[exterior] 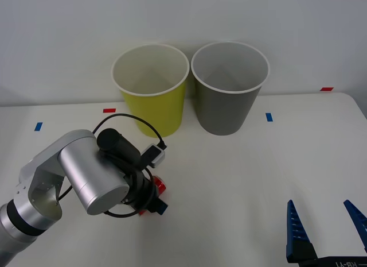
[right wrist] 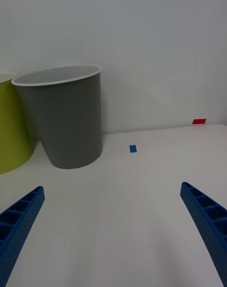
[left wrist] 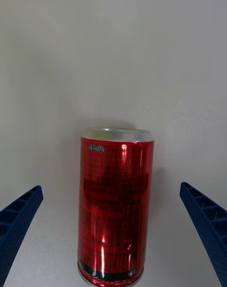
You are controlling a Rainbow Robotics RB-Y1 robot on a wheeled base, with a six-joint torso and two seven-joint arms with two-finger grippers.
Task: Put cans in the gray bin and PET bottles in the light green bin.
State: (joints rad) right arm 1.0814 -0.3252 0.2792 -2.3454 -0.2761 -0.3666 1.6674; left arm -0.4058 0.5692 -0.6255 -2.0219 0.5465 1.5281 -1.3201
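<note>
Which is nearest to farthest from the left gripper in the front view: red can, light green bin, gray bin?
1. Red can: right at the left gripper, on the table in front of the robot's left side, between the open fingers in the left wrist view.
2. Light green bin: farther back, left of the two bins.
3. Gray bin: farther back, beside it on the right.

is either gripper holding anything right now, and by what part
Nothing is held. The left gripper is open around the red can, fingers apart from it; the right gripper is open.

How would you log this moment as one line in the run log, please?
left claw: open, straddling red can | right claw: open, idle, low right | gray bin, light green bin: upright
</note>
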